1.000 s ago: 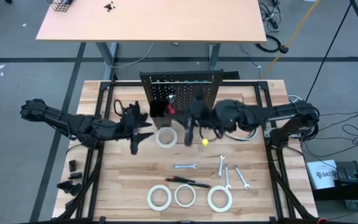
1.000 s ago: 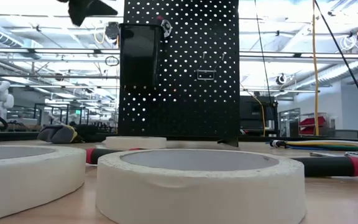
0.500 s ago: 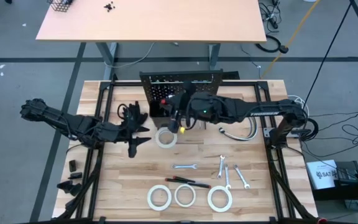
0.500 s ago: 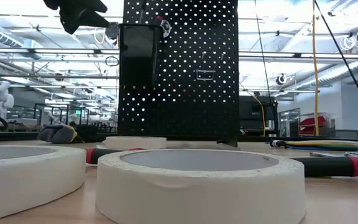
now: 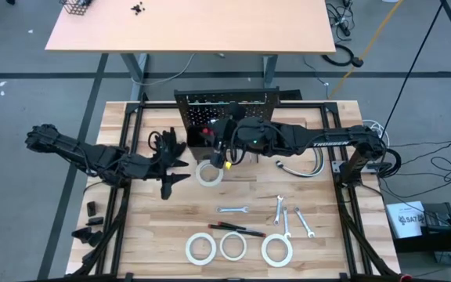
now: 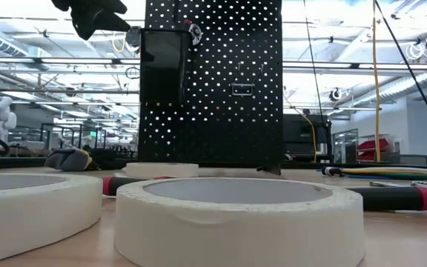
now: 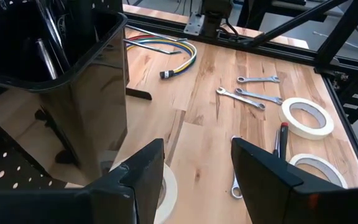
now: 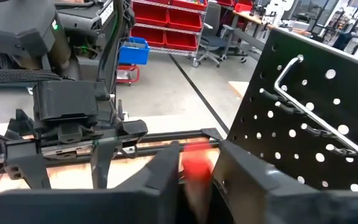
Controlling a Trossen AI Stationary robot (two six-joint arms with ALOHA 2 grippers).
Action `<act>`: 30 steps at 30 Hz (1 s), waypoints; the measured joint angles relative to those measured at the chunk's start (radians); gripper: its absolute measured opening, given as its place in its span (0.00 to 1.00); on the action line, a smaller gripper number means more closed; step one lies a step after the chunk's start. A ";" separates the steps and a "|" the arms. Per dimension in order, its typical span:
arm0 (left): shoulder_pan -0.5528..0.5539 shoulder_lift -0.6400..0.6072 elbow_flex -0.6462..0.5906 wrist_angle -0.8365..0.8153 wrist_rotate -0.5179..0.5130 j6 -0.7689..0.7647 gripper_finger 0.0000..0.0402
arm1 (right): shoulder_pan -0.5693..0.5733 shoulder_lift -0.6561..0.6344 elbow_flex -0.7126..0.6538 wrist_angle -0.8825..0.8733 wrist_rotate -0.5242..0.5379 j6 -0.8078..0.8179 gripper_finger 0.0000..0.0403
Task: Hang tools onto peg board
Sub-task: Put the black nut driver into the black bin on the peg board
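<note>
The black peg board [image 5: 245,117] stands upright at the table's far middle, with a black bin [image 6: 161,67] hung on its left part. A red handle [image 6: 191,30] sticks up at the bin's top corner. My right gripper [image 5: 224,149] hovers in front of the board by the bin. In the right wrist view a blurred red handle [image 8: 196,173] sits right at it, and I cannot tell if it is held. My left gripper [image 7: 197,146] waits open and bare just left of the bin. Wrenches [image 5: 288,219], screwdrivers [image 5: 237,229] and several tape rolls [image 5: 232,246] lie flat on the table.
One tape roll [image 5: 208,174] lies just in front of the board, under the two grippers. A curved bundle of coloured cables lies to the board's right. Black gloves [image 6: 73,157] sit left of it. A bare hook [image 8: 291,68] juts from the board. Black frame rails [image 5: 120,157] border the table.
My right gripper has swung toward the table's left, along the front of the peg board to the bin, sinking a little. My left gripper has tipped its nose slightly lower without travelling.
</note>
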 joint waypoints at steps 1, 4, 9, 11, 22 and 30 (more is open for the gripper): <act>0.000 0.000 0.000 0.000 0.000 0.000 0.47 | 0.000 0.000 0.000 0.000 0.000 0.000 0.34; 0.000 0.000 0.000 0.000 0.000 0.000 0.47 | 0.000 0.000 -0.001 0.000 -0.001 0.001 0.45; 0.000 0.000 0.000 0.000 0.001 0.000 0.47 | 0.002 -0.004 -0.002 0.001 -0.002 0.001 0.55; 0.000 0.000 0.000 0.000 0.000 0.000 0.47 | 0.007 -0.012 -0.003 0.003 -0.009 0.000 0.56; 0.000 0.007 0.000 0.003 0.042 0.002 0.47 | 0.124 -0.135 -0.005 -0.015 -0.030 0.000 0.55; 0.000 0.067 0.000 0.088 0.168 0.100 0.47 | 0.229 -0.145 -0.005 -0.183 -0.090 0.035 0.55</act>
